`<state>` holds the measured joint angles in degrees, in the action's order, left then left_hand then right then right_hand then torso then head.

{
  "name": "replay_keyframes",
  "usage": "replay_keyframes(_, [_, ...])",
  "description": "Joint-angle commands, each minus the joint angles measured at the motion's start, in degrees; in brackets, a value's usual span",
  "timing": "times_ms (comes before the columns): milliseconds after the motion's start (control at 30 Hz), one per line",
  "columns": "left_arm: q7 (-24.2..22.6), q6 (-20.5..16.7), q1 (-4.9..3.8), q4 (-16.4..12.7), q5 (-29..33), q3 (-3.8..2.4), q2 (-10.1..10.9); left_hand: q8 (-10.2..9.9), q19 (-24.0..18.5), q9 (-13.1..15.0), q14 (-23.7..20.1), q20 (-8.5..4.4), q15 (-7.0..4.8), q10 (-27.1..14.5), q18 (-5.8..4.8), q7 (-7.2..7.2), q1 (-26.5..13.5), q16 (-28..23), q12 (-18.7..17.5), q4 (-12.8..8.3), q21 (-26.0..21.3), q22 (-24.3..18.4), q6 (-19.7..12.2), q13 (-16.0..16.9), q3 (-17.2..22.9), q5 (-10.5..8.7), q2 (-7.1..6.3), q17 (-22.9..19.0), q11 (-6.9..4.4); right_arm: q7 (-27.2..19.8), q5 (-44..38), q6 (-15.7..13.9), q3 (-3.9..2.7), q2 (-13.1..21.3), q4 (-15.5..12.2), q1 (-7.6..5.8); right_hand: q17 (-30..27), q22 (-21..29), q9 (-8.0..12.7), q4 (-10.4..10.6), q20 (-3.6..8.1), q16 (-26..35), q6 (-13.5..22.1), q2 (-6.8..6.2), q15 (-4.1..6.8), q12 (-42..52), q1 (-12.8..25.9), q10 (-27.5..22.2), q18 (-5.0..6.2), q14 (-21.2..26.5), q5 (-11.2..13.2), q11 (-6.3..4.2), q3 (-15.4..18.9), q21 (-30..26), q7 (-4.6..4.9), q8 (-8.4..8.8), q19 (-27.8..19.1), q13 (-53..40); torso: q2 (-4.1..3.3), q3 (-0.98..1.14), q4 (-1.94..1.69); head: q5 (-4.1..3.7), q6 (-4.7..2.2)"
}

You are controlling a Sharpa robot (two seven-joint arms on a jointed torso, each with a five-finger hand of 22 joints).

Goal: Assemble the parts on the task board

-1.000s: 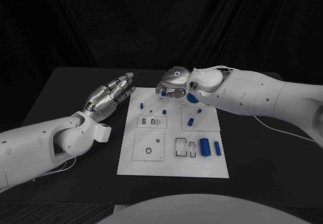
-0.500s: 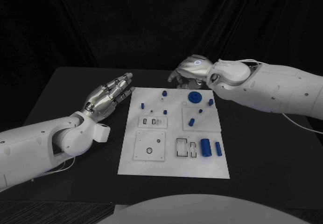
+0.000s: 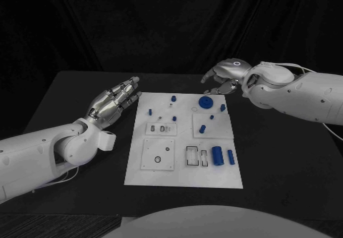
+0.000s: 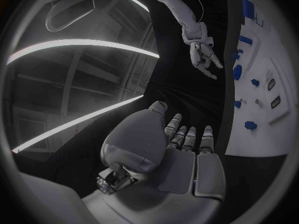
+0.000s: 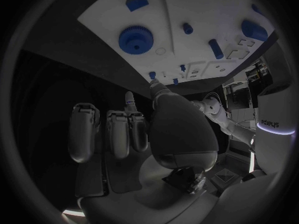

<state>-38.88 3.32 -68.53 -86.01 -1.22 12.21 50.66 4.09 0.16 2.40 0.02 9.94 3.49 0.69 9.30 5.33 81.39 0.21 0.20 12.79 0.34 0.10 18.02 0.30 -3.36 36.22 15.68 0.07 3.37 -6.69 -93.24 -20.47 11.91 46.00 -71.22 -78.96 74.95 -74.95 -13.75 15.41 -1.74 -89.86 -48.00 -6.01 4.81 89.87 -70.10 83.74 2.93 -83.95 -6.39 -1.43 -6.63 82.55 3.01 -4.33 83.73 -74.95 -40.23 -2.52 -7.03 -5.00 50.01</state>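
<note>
On the task board [image 3: 143,173], near its far right corner, a blue gear-shaped part [image 3: 205,102] lies flat, other blue parts spread in front of and beside it. Right hand [image 3: 223,78] hangs just beyond that corner, over the black table [image 3: 64,99], fingers loosely curled, holding nothing. Left hand [image 3: 114,102] rests off the board's left edge, fingers extended, released.

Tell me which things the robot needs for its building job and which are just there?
Needed:
task board
blue gear
big blue cylinder
left hand, right hand, both holding nothing

Just there:
black table
</note>
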Motion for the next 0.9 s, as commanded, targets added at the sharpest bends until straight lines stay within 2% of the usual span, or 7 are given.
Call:
replay_keyframes(33, [-4.82,0.73,-0.09,-0.02,-0.04,-0.05,-0.14,0.38,-0.16,0.08,-0.02,0.42,0.45,-0.04,0.97,0.1,0.49,-0.21,0.29,0.08,-0.34,-0.1,0.27,0.04,0.41,0.34,0.17,-0.07,0.34,4.17,2.95,4.1,-0.01,0.24,0.47,0.64,15.05,-10.05,0.11,0.88,0.04,-0.14,-0.01,-0.04,0.04,0.13,0.62,6.26,-0.92,-6.05,-0.49,0.03,0.09,0.93,0.27,0.12,1.34,-15.05,-0.16,0.05,0.13,0.21,-0.01])
replay_keyframes(200, [-4.75,0.86,-0.08,0.03,-0.04,-0.05,-0.16,0.38,-0.16,0.08,-0.02,0.42,0.45,-0.04,0.97,0.1,0.49,-0.21,0.29,0.08,-0.34,-0.1,0.27,0.04,0.41,0.34,0.17,-0.07,0.34,4.75,3.13,4.8,0.0,-0.14,1.53,1.43,15.05,-11.41,0.31,0.91,0.36,-0.14,0.2,-0.34,0.41,0.13,0.2,6.26,-1.4,-6.05,-1.24,-0.04,-0.18,2.6,0.2,0.21,2.61,-15.05,-0.15,0.13,0.16,0.29,-0.01])
replay_keyframes(267, [-4.73,0.92,-0.08,0.01,-0.04,-0.05,-0.15,0.38,-0.16,0.08,-0.02,0.42,0.45,-0.04,0.97,0.1,0.49,-0.21,0.29,0.08,-0.34,-0.1,0.27,0.04,0.41,0.34,0.17,-0.07,0.34,4.88,3.17,5.08,0.0,-0.38,1.98,1.75,15.05,-11.8,0.33,0.88,0.4,-0.14,0.15,-0.34,0.42,0.13,0.06,6.26,-1.56,-6.05,-1.4,-0.01,-0.25,3.12,0.31,0.18,3.0,-15.05,-0.1,0.12,-0.02,0.1,-0.01])
replay_keyframes(400, [-4.7,0.99,-0.07,-0.04,-0.04,-0.05,-0.1,0.38,-0.16,0.08,-0.02,0.45,0.5,-0.04,0.97,0.1,0.5,-0.21,0.3,0.03,-0.34,-0.1,0.24,0.04,0.48,0.34,0.18,-0.07,0.34,4.83,3.2,5.19,0.0,-0.81,2.58,2.23,15.05,-12.17,0.33,0.84,0.33,-0.14,-0.2,-0.38,0.23,0.13,-0.21,6.26,-1.7,-6.05,-1.55,0.24,-0.36,3.57,0.69,0.01,3.34,-15.05,-0.22,0.2,-0.03,0.06,-0.01])
replay_keyframes(533, [-4.67,1.0,-0.07,-0.09,-0.04,-0.05,0.0,0.38,-0.16,0.08,-0.02,0.45,0.5,-0.04,0.97,0.1,0.5,-0.21,0.3,0.03,-0.34,-0.1,0.24,0.04,0.48,0.34,0.18,-0.07,0.34,4.62,3.22,5.29,0.0,-1.3,2.98,2.62,15.05,-12.4,-0.01,0.55,0.12,-0.14,-1.54,-0.44,-0.02,0.13,-1.08,6.26,-1.76,-6.05,-1.79,0.51,-0.57,3.8,0.97,-0.7,3.51,-15.05,-0.08,0.12,0.0,0.11,-0.01])
replay_keyframes(733, [-4.62,1.05,-0.07,-0.11,-0.04,-0.05,0.05,0.38,-0.16,0.08,-0.02,0.45,0.5,-0.04,0.97,0.1,0.5,-0.21,0.3,0.03,-0.34,-0.1,0.24,0.04,0.48,0.34,0.18,-0.07,0.34,4.67,3.22,5.62,-0.01,-1.72,3.09,2.98,15.05,-12.48,-0.43,0.03,0.01,-0.14,-2.24,-0.7,-0.1,0.13,-2.28,6.26,-1.77,-6.05,-1.9,0.59,-0.73,3.85,1.03,-1.14,3.53,-15.05,-0.12,0.01,-0.19,-0.14,-0.01])
replay_keyframes(900, [-4.58,1.09,-0.07,-0.09,-0.04,-0.05,0.07,0.38,-0.16,0.08,-0.02,0.45,0.5,-0.04,0.97,0.1,0.5,-0.21,0.3,0.03,-0.34,-0.1,0.24,0.04,0.48,0.34,0.18,-0.07,0.34,4.58,3.23,5.45,-0.01,-1.91,3.15,3.18,15.05,-12.5,-0.6,-0.05,-0.03,-0.14,-2.38,-0.96,-0.14,0.13,-2.5,6.26,-1.77,-6.05,-1.65,0.6,-0.63,3.85,1.06,-1.26,3.53,-15.05,0.0,-0.03,-0.06,-0.01,-0.01])
